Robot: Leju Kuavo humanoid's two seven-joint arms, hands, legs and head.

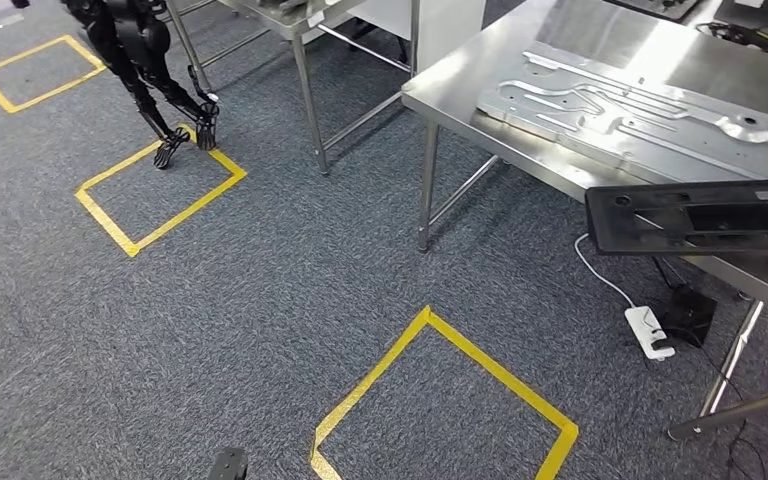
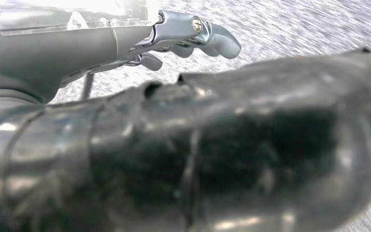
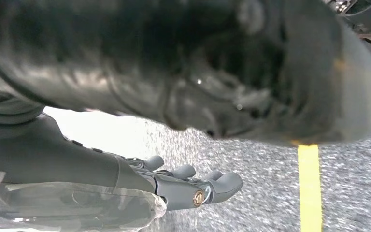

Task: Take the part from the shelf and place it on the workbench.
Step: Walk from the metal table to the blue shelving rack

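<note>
**Left wrist view and right wrist view: both hands empty, black part at the surface edge**

Left wrist view shows the fingers (image 2: 222,42) of the left hand (image 2: 183,36) lightly bent and apart from each other, with nothing between them. Grey carpet (image 2: 294,24) lies beyond them. Right wrist view shows the same for the right hand (image 3: 183,186): its fingers (image 3: 227,182) are loosely curved, spread a little, and they hold nothing. Past them is the carpet with a strip of yellow tape (image 3: 310,186).

In the head view the landmark is the steel surface (image 1: 480,70), at the right side of the room. The black part (image 1: 695,215), a flat dark panel with cut-outs, is at the near edge of this surface, and its nearer corner reaches out past the edge. It seems to lie on the surface, but the contact itself I cannot tell. Further in on the surface, just beside the black part, lies a large silver metal sheet (image 1: 640,110) with pressed channels.

Below the surface, on the carpet, is a white power strip (image 1: 650,332) with a white cable, beside a small black box (image 1: 688,312). In front of the surface a yellow square (image 1: 440,410) is taped on the floor. Well apart from the surface, to its left, a black robot (image 1: 140,60) stands with its feet at a corner of another yellow square (image 1: 160,195). A third taped square (image 1: 38,72) lies further left. Just to the left of the surface stands a second steel table (image 1: 305,90).
</note>
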